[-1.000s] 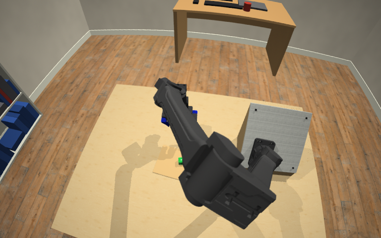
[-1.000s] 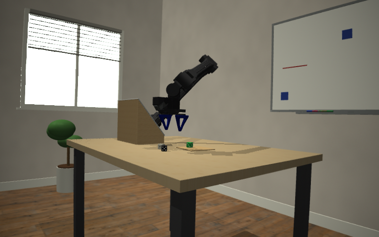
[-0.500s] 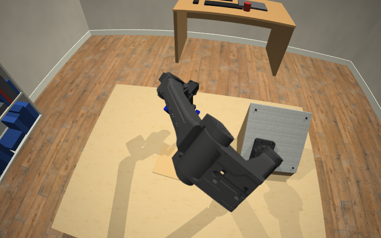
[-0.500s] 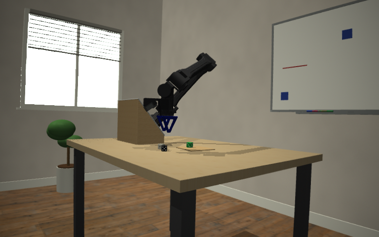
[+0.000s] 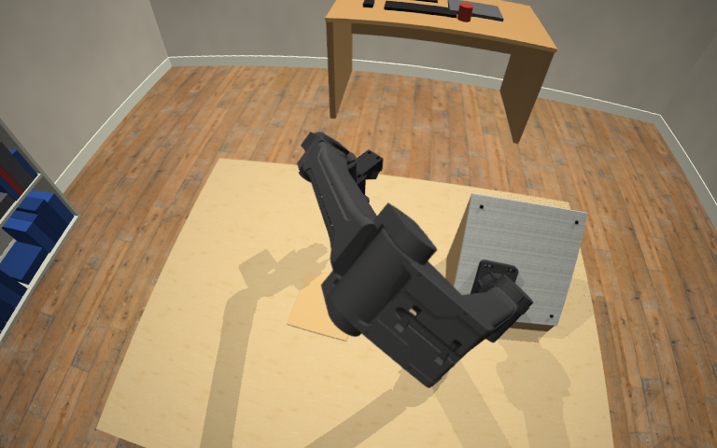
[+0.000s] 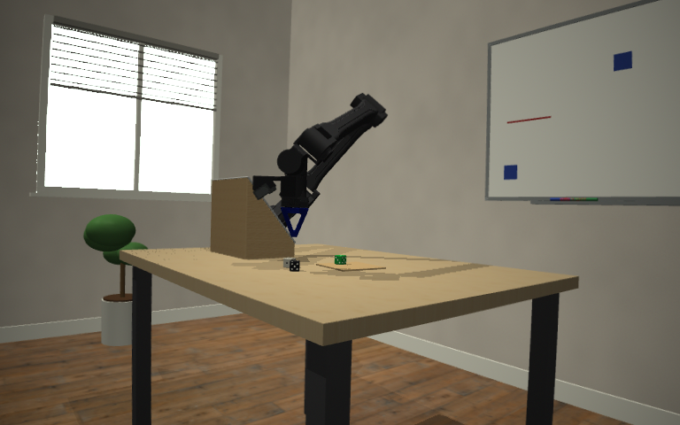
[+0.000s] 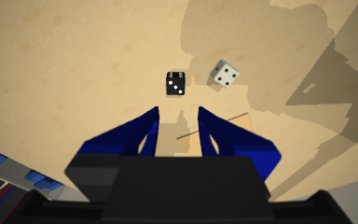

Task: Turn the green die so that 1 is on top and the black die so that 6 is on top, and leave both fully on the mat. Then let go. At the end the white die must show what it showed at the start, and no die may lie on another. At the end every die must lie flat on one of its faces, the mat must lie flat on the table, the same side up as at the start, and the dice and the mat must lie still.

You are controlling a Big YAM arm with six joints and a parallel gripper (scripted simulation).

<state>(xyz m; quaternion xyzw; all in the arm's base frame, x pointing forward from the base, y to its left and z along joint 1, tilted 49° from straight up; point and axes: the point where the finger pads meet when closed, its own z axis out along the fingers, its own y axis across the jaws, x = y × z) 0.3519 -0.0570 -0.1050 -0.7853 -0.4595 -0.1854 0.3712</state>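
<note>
Just ahead of end effector [image 7: 178, 122], black die [image 7: 175, 84]

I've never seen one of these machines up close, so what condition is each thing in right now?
Jaws: part open, nothing between them, raised above the table.
Green die: flat on the mat, top number too small to read.
Black die: on the bare table, off the mat, 3 up.
White die: on the table beside the black die, apart, 4 up.
Mat: flat on the table.
</note>
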